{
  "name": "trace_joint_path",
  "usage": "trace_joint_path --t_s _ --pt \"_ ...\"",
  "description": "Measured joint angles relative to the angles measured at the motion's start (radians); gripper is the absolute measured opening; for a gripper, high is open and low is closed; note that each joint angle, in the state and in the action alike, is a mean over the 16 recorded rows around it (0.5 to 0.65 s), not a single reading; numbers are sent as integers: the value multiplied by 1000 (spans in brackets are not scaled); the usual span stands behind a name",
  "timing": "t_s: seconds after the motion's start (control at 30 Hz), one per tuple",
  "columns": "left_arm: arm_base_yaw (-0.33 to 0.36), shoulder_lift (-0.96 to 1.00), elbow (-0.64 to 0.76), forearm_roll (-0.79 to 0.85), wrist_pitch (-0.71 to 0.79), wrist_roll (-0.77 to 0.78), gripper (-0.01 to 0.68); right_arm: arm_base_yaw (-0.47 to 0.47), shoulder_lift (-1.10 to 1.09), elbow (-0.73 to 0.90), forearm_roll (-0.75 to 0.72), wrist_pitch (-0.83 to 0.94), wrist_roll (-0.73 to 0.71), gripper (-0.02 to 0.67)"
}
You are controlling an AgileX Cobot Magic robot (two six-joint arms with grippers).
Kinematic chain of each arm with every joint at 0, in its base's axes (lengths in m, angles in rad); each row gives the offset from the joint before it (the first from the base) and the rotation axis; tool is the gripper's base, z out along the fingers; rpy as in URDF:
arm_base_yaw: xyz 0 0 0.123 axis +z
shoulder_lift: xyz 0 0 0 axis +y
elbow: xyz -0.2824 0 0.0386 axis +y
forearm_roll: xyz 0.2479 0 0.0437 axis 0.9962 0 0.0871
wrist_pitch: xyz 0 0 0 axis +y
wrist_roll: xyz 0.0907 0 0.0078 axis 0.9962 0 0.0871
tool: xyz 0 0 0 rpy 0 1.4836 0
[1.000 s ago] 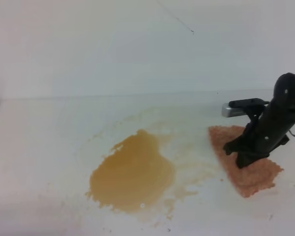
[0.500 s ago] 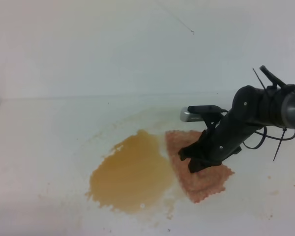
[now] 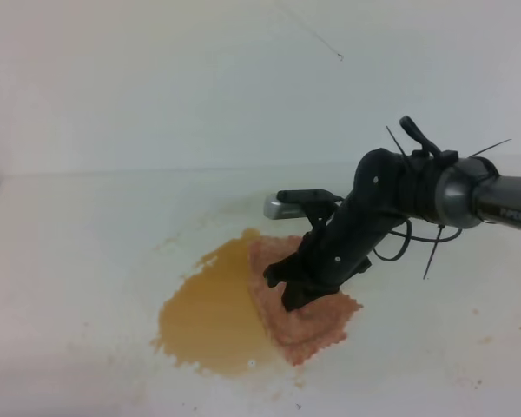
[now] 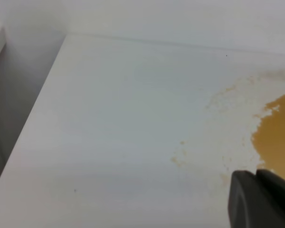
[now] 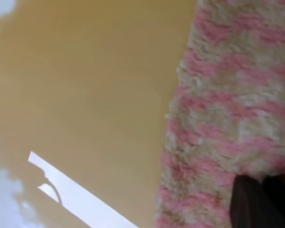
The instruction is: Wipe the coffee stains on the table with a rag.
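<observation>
Right gripper (image 3: 297, 295) presses down on the rag (image 3: 308, 317), its jaws closed; the log-free reading from the exterior high view is a dark, narrow tip planted on the cloth near the cloth's centre. The right wrist view shows the closed fingertips (image 5: 261, 202) resting directly on the nubbly pink-and-cream weave, so the cloth is pinned under the tip, not lifted off the surface.

The rag lies flat on the table (image 3: 78, 234), with its left edge overlapping the right side of the coffee stains (image 3: 213, 317). The yellowish-brown puddle extends to the left of the cloth and remains largely uncovered. Paler tan smears and specks surround the puddle toward the rear and along its lower edge.

Left gripper (image 4: 263, 199) appears only as a dark block at the lower right corner of its own wrist view, held back away from the puddle, out of the exterior high view. Whether its jaws stand apart cannot be determined from that view.

Step in hand, as judged: the wiping stroke proper, with the cloth at the point of entering the liquid. The next move calls for sustained downward pressure while the cloth is drawn leftward across the full puddle, followed by passes over the outlying smears. Loss of pressure would likely leave the cloth behind.
</observation>
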Motion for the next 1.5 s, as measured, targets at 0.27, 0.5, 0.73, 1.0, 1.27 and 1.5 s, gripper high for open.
trace_joint_path --t_s 0.27,0.5,0.73,1.0,1.27,1.5 --pt "0 -5 0 0 0 0 -2 30 46 -99 -5 53 20 13" --pt "0 -6 0 0 0 0 -2 37 71 -171 -24 120 20 92" --pt "0 -8 0 0 0 0 -2 39 85 -285 -86 197 20 253" --pt "0 -8 0 0 0 0 -3 39 98 -411 -209 227 40 386" --pt "0 -10 0 0 0 0 -3 41 130 -450 -285 207 54 399" --pt "0 -10 2 0 0 0 -3 53 169 -456 -295 204 54 358"
